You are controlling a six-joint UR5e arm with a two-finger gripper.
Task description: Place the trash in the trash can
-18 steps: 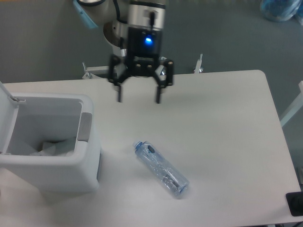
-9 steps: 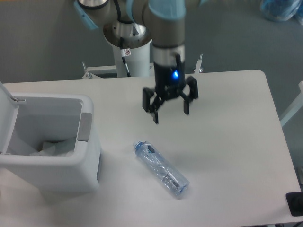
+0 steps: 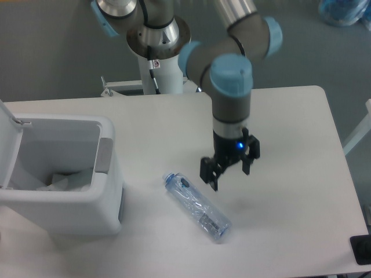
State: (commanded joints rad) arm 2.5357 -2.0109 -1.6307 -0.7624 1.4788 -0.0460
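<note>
A crushed clear plastic bottle (image 3: 197,207) with a bluish cap end lies on the white table, cap pointing up-left. My gripper (image 3: 231,176) hangs just to the right of it and a little above, its black fingers spread open with nothing between them. The white trash can (image 3: 62,176) stands at the left with its lid swung up. Inside it lies a crumpled white wrapper (image 3: 64,181).
The robot's base column (image 3: 156,69) rises behind the table's far edge. A dark object (image 3: 362,250) sits at the table's front right corner. A bluish bag (image 3: 342,11) lies on the floor at the top right.
The gripper has travelled from the table's far edge, right and toward the front, and come down close to the bottle. It stayed open. Bottle and trash can have not moved.
</note>
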